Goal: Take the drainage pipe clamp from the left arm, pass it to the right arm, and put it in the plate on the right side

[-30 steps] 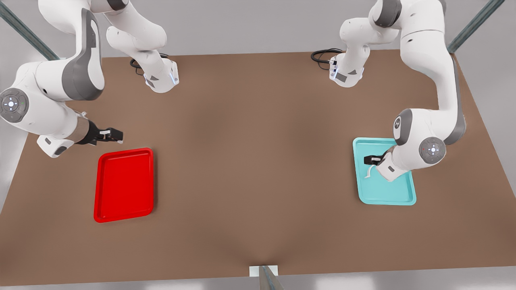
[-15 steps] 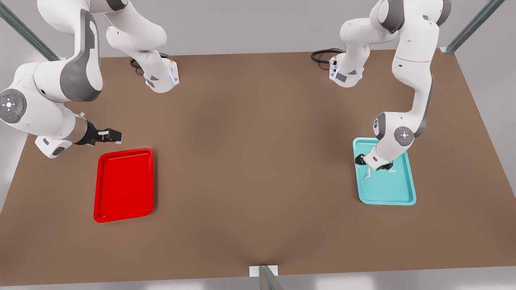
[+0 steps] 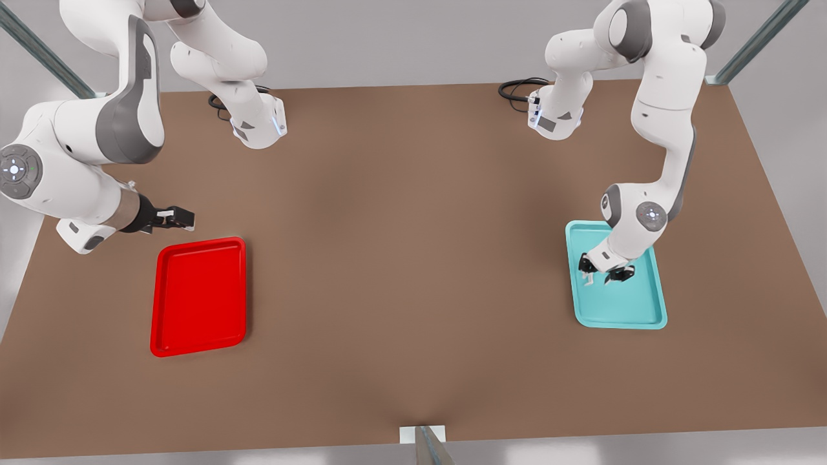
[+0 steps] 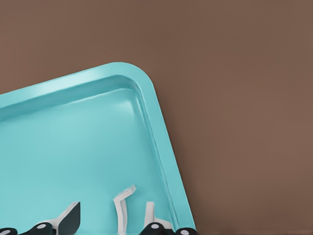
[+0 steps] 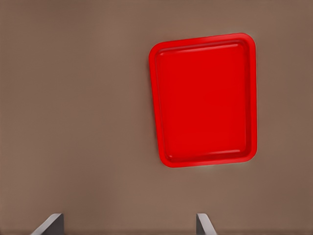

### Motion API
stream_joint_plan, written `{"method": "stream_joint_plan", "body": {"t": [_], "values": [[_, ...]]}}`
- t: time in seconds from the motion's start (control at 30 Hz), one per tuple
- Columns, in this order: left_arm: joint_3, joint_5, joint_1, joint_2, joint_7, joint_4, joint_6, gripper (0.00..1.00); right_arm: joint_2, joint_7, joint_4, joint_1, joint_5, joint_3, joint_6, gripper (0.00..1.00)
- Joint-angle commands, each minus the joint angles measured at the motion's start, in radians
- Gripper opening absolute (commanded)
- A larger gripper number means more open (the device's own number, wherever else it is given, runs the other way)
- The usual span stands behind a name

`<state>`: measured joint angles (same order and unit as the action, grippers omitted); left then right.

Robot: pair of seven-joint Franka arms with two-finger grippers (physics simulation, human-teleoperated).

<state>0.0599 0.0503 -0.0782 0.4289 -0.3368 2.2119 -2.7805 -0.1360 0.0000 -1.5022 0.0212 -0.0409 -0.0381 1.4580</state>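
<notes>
Nearest the front view's camera lie the two trays on the brown surface: the red plate on the front view's left and the teal tray on the front view's right, well apart. Just beyond the teal tray's near half, the left tool is down inside that tray, pointing at its floor with its fingers spread apart. The drainage pipe clamp lies on the tray floor between those fingers, showing as a small white sliver by the tray's left rim. The left wrist view gives more: the clamp's white strip with a flared tab stands between the dark fingertips, near the tray's rounded corner, and whether the pads touch it cannot be told. Farther back on the front view's left, the right tool hangs above bare surface just beyond the plate's far edge, arm waiting. Its wrist view shows two grey fingertips set wide, nothing between them, with the plate ahead.
</notes>
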Motion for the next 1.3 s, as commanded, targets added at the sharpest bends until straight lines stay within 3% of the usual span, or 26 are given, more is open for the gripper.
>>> {"method": "stream_joint_plan", "body": {"t": [0.0, 0.13, 0.4, 0.53, 0.87, 1.07, 1.27], "values": [[-0.002, 0.000, 0.000, 0.002, -0.107, 0.009, -0.010, 0.73, 0.001, -0.001, 0.000, 0.003, -0.001, 0.000, -0.004, 1.00], [-0.011, 0.000, 0.000, 0.013, -0.099, 0.017, -0.005, 0.63, 0.001, -0.001, 0.000, 0.003, -0.001, 0.000, -0.004, 1.00], [-0.015, 0.000, 0.000, 0.031, -0.096, 0.015, -0.005, 0.55, 0.001, -0.001, 0.000, 0.003, -0.001, 0.000, -0.004, 1.00], [-0.015, 0.000, 0.000, 0.037, -0.094, 0.015, -0.005, 0.44, 0.001, -0.001, 0.000, 0.003, -0.001, 0.000, -0.004, 1.00], [-0.015, -0.007, 0.001, 0.047, -0.085, 0.009, -0.008, 0.41, 0.001, -0.001, -0.001, 0.006, -0.001, 0.000, -0.004, 1.00], [-0.014, -0.007, 0.005, 0.047, -0.073, 0.009, -0.007, 0.21, 0.001, -0.001, -0.001, 0.006, -0.002, 0.000, -0.004, 1.00], [-0.014, -0.007, 0.008, 0.016, -0.002, -0.008, 0.004, 0.21, 0.001, -0.001, -0.001, 0.006, -0.002, 0.000, -0.004, 1.00]]}}
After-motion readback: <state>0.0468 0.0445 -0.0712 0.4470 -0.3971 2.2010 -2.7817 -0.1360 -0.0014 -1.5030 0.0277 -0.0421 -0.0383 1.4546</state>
